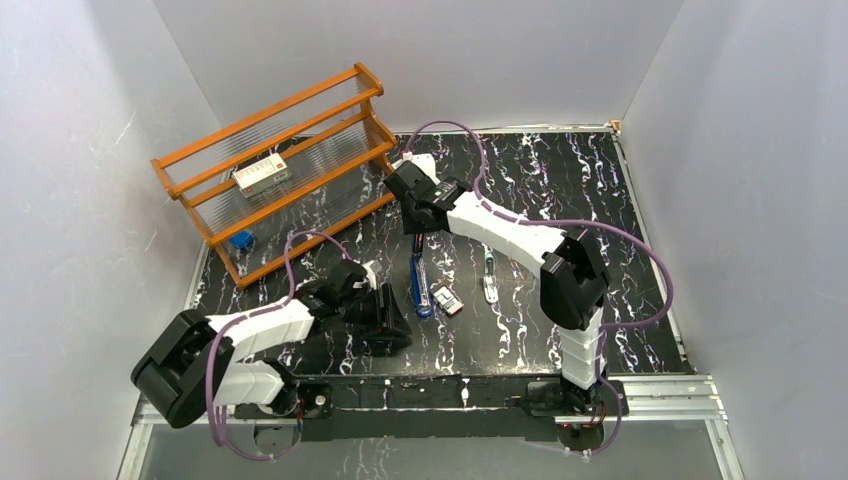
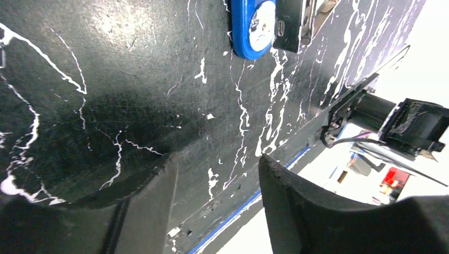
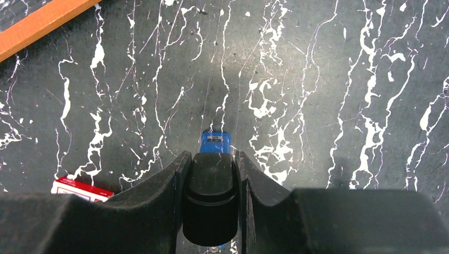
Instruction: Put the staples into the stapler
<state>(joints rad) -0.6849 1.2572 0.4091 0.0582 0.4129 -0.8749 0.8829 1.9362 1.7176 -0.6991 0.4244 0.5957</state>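
Note:
The blue stapler (image 1: 420, 287) lies lengthwise on the black marbled table (image 1: 560, 190). My right gripper (image 1: 418, 240) is at its far end. In the right wrist view this gripper (image 3: 212, 159) is shut on the stapler's black end piece (image 3: 212, 201), with the blue body (image 3: 214, 143) showing past the fingertips. The small red-and-white staples box (image 1: 448, 300) lies left of the stapler and shows in the right wrist view (image 3: 82, 189). A thin silvery strip (image 1: 490, 280) lies to the right of the stapler. My left gripper (image 1: 392, 322) is open and empty by the stapler's near end (image 2: 254, 26).
An orange wooden rack (image 1: 280, 170) stands at the back left with a larger red-and-white box (image 1: 262, 175) on a shelf and a small blue object (image 1: 241, 239) at its foot. White walls enclose the table. The table's near edge (image 2: 249, 203) is close to the left gripper.

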